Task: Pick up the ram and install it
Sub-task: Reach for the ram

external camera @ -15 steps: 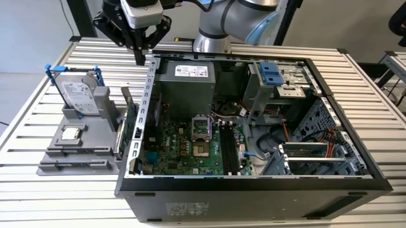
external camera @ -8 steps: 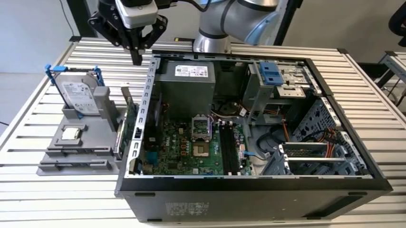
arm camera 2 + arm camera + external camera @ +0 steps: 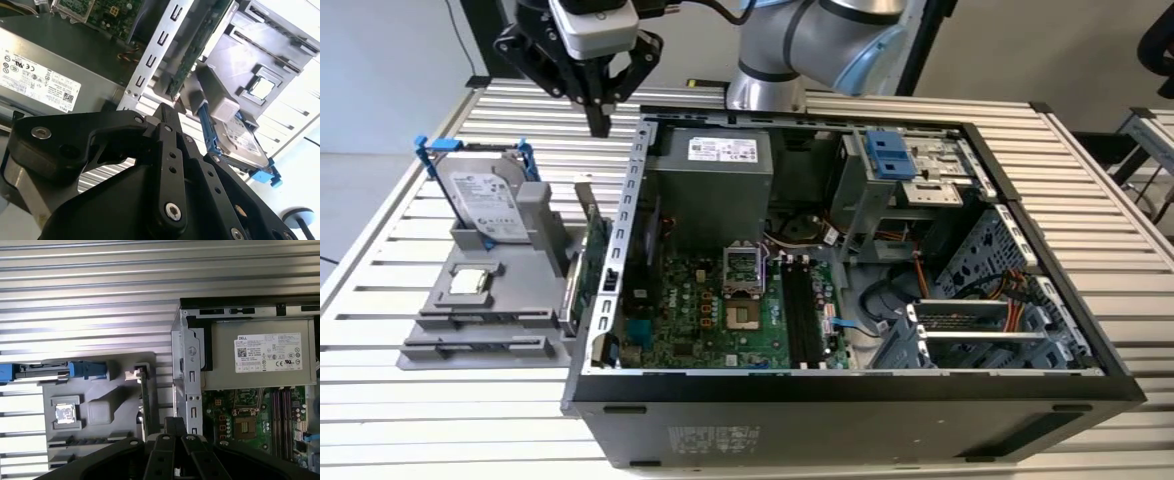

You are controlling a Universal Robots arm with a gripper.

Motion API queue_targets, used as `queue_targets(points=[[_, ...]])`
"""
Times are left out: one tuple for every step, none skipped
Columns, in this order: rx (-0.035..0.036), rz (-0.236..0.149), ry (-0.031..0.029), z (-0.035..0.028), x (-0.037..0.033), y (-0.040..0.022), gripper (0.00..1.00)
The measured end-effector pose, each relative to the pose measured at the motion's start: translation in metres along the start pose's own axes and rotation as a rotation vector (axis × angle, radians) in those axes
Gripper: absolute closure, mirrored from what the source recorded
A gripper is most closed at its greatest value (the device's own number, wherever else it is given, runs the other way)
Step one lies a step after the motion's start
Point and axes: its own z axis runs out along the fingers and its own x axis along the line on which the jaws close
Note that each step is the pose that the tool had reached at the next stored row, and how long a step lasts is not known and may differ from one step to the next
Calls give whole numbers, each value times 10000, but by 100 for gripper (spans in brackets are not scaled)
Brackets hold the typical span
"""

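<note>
Exterior view first: the slatted table [image 3: 400, 420] carries the open computer case [image 3: 854, 420]. Just beside the case wall, on the exterior view's left, sits the grey fixture [image 3: 440, 300]. On the fixture the hard drive [image 3: 487, 205] stands in its blue bracket at the end nearest me. The green card [image 3: 598, 265] stands upright along the side next to the case, and a small square chip [image 3: 470, 281] lies flat in the middle.

I, the gripper [image 3: 598, 120], hang high near the case's rear corner, past the drive's end of the fixture. My fingers are pressed together and pinch nothing.

I judge the ram [image 3: 487, 316] to be the thin grey strip set edge-up in a slot at the fixture's opposite end, though it is hard to tell from the fixture itself. It therefore lies well apart from me, beyond the drive and the chip, toward the exterior view's near edge. Its long axis runs across the fixture, crosswise to the green card. The motherboard's black slots [image 3: 798, 315] run the other way, parallel to the green card.
</note>
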Motion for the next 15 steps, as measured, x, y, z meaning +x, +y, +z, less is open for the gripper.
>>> queue_targets(points=[[1, 0, 0, 0, 8, -1, 100], [1, 0, 0, -1, 20, -2, 100], [1, 0, 0, -1, 34, -3, 100], [0, 1, 0, -1, 47, -3, 100], [0, 1, 0, -1, 59, -4, 100], [0, 1, 0, -2, 69, -5, 100], [1, 1, 1, -2, 80, -6, 100], [0, 1, 0, -2, 91, -7, 100], [1, 1, 1, -2, 103, -7, 100], [0, 1, 0, -2, 114, -8, 100], [0, 1, 1, -2, 126, -9, 100], [0, 1, 1, -3, 140, -10, 100], [0, 0, 0, -3, 152, -11, 100], [0, 0, 1, -3, 165, -12, 100], [1, 1, 2, -4, 175, -12, 100]])
